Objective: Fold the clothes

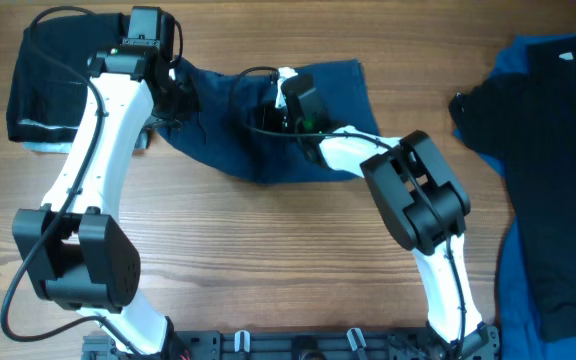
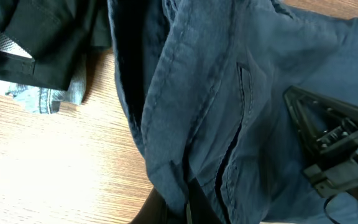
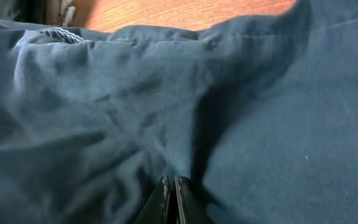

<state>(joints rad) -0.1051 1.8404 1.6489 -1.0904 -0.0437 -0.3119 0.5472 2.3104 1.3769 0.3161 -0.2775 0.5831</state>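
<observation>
1. The navy shorts [image 1: 248,140] sit at the back middle of the bench [image 1: 268,250], spread sideways and pretty rumpled, so not folded yet.
2. The left hand [image 1: 173,88] is clenched on the shorts' left end. In its wrist view the cloth bunches and rises toward the fingers, which looks like a pinch to lift that side.
3. The right hand [image 1: 290,105] is shut but empty just over the middle of the same shorts, and the wrinkles run out from under its fingertips [image 3: 173,199]. My guess is it is about to pick up the fold line while the other side comes over.
4. The folded black garment [image 1: 43,70] with a pale blue piece [image 2: 42,98] under it sits at the back left, just beside the shorts. It looks like the done pile.
5. A black top [image 1: 548,120] over a royal-blue garment [image 1: 538,290] waits on the far right, well apart, so probably next in line.
</observation>
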